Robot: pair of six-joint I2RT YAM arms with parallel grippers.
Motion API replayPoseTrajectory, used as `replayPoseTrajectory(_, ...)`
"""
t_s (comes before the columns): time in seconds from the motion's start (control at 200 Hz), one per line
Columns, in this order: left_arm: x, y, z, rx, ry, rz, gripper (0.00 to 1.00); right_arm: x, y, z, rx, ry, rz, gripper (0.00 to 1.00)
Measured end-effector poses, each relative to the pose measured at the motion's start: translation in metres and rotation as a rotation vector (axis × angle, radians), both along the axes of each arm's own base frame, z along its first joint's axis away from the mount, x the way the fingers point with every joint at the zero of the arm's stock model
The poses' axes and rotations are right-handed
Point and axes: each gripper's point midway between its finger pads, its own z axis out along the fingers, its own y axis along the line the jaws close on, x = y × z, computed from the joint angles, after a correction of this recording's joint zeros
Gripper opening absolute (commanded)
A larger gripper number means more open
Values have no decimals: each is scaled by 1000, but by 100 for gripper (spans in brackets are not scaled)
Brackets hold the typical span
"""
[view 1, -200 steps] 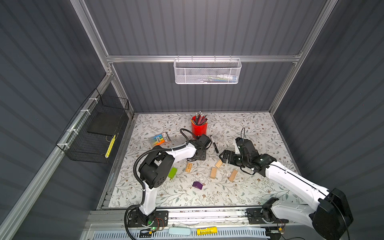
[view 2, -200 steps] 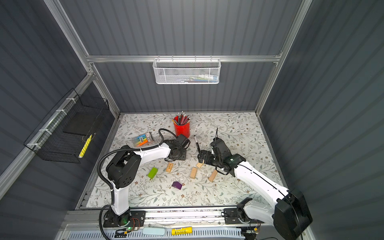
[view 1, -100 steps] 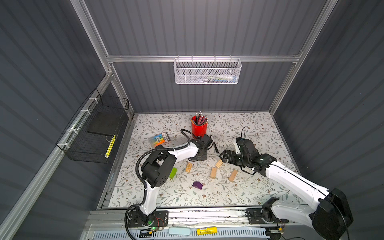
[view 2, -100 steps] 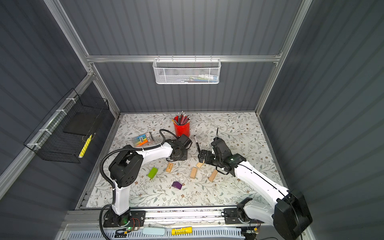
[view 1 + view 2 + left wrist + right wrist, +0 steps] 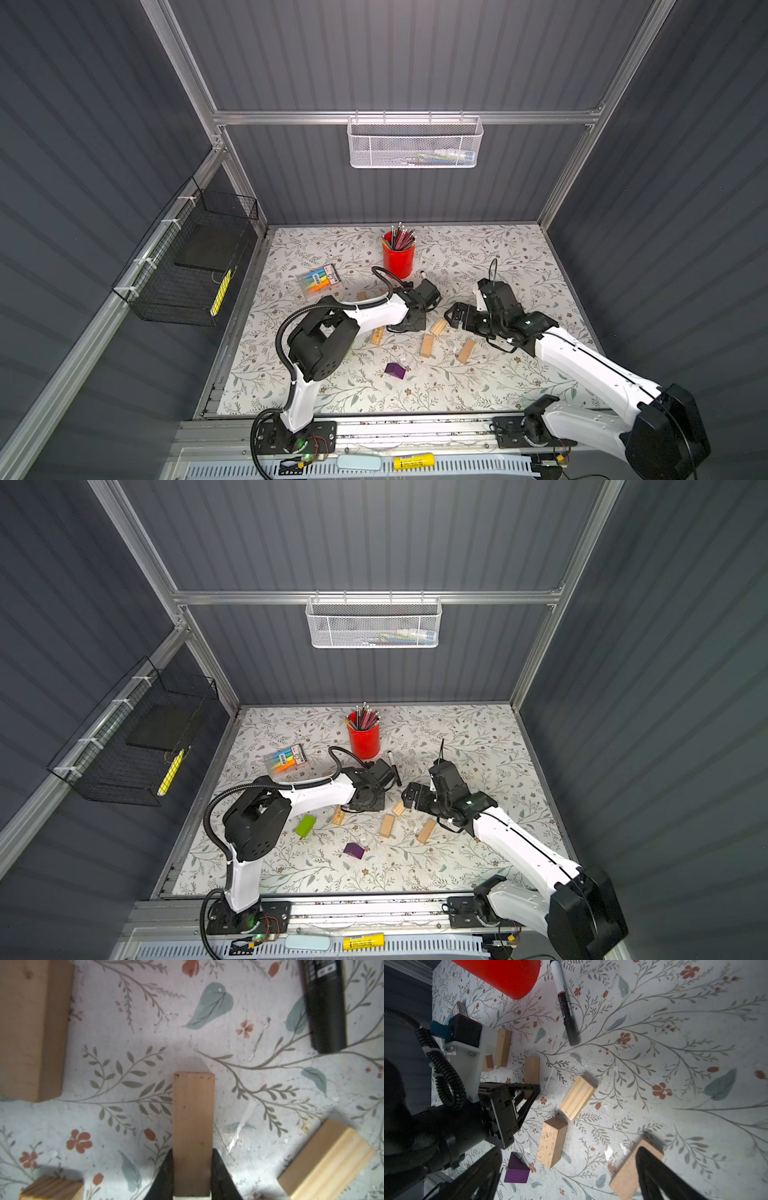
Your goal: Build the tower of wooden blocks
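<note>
This looks like a robotics lab test cell. Ribbed grey walls [image 5: 415, 54] on an aluminium frame [image 5: 291, 117] box in a flower-patterned tabletop [image 5: 478, 257], and two white robot arms [image 5: 374, 314] are bolted to a rail [image 5: 415, 428] along its front edge.

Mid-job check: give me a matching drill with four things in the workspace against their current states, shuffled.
Things:
1. left gripper
2. right gripper
3. purple block
4. red cup

States:
A. holds pencils
B. open, jaws wide
C. shut on a tan wood block
D. lies loose on the mat, unstacked

Pairs: 1-C, 2-B, 3-D, 4-A
</note>
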Motion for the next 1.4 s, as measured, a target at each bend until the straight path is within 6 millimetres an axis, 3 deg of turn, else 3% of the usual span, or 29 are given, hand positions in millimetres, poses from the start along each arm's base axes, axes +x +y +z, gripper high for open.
replayPoseTrajectory(0.255,-16,-7,-1,12,4,20,16,0,-5,6,21,-16,-12,99)
replayPoseTrajectory(0.49,-23,-10,1,22,13,38,24,0,-6,5,25,-11,-16,99)
replayPoseTrajectory(1.401,-19,-19,11,-2,5,42,40,-2,-6,10,42,-19,-7,99)
